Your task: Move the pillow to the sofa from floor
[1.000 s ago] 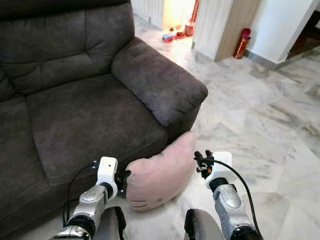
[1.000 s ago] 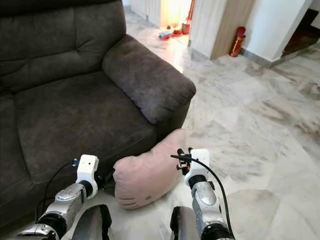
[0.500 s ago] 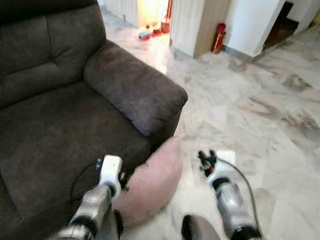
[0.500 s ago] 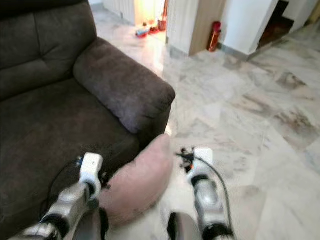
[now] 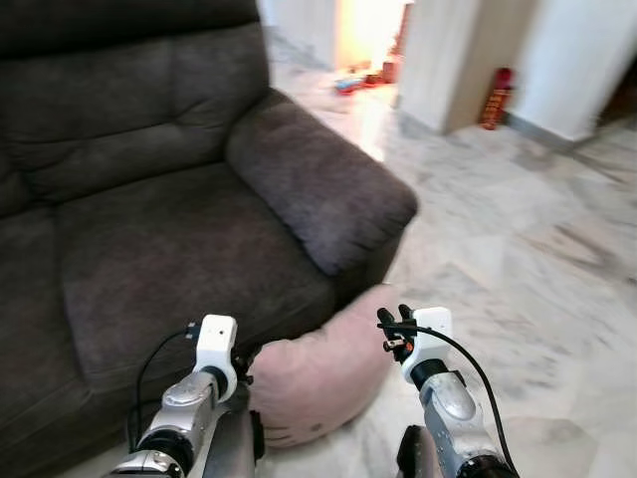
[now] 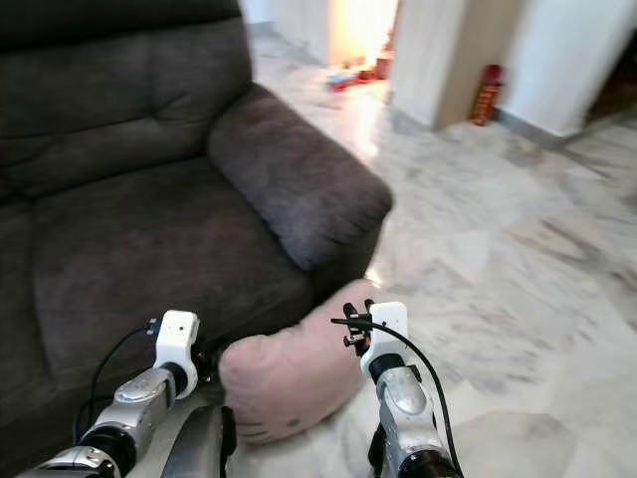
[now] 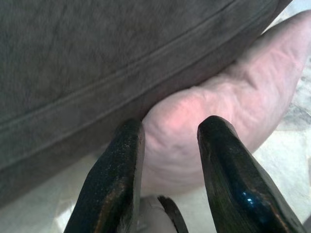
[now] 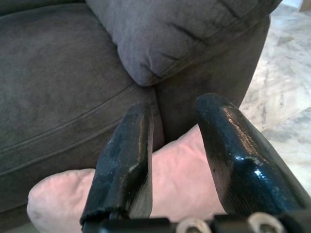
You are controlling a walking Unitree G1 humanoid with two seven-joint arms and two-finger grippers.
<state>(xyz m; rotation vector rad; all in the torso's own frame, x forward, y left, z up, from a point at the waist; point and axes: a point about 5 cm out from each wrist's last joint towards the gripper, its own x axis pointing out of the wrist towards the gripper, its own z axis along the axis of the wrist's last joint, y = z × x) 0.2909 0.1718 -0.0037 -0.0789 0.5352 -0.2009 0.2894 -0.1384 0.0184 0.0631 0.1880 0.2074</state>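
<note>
Fingers (image 7: 116, 189) of the left gripper (image 7: 170, 145) are gaping beside the pillow (image 5: 323, 373); right gripper (image 8: 177, 145) fingers are spread above it, gripping nothing; pillow is leaning against the sofa (image 5: 149, 229) on the floor (image 5: 537, 259).

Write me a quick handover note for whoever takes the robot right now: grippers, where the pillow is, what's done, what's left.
Left gripper: open, holding nothing, at the pillow's end by the sofa front.
Right gripper: open, holding nothing, at the pillow's other end near the armrest.
Pink pillow: on the marble floor, leaning against the front of the dark sofa, between the two grippers.
Done: the robot is at the pillow, with a gripper on each side of it.
Left: grip the pillow, lift it, and set it on the sofa seat.
</note>
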